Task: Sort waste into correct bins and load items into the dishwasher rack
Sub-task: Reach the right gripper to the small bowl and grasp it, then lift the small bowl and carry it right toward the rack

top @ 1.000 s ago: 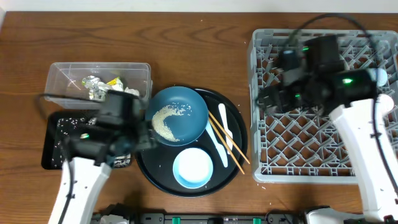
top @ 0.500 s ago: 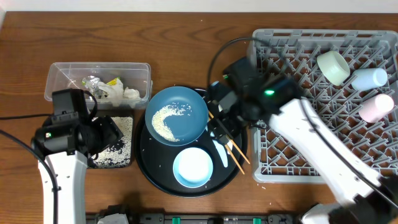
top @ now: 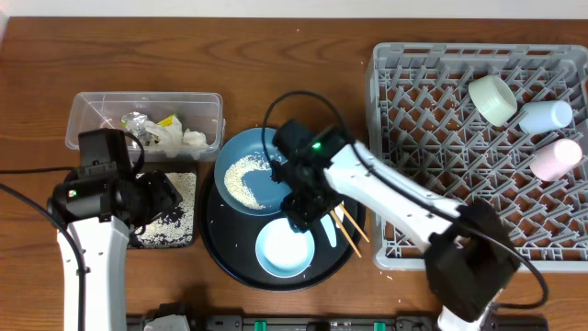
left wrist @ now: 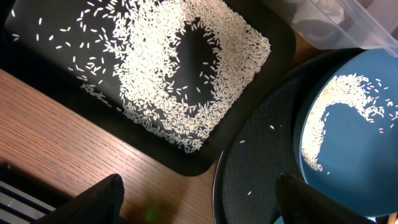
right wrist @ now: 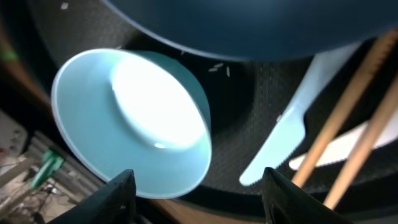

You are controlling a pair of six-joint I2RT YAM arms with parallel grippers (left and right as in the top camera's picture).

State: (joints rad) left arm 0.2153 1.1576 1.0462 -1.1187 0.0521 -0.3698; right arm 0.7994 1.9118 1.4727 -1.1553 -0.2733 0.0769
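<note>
Snack packet [top: 167,120] lies in clear tub [top: 147,95], print unreadable.

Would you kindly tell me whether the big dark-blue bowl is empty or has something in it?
Not empty. A curved patch of white rice grains lies inside the dark-blue bowl, visible in the overhead and left wrist views.

Crowded round tray [top: 219,241] of bowls [top: 234,152] and chopsticks [top: 350,229] under right arm [top: 386,195], rack [top: 432,147] left side open, cups [top: 548,115] in its far-right corner
</note>
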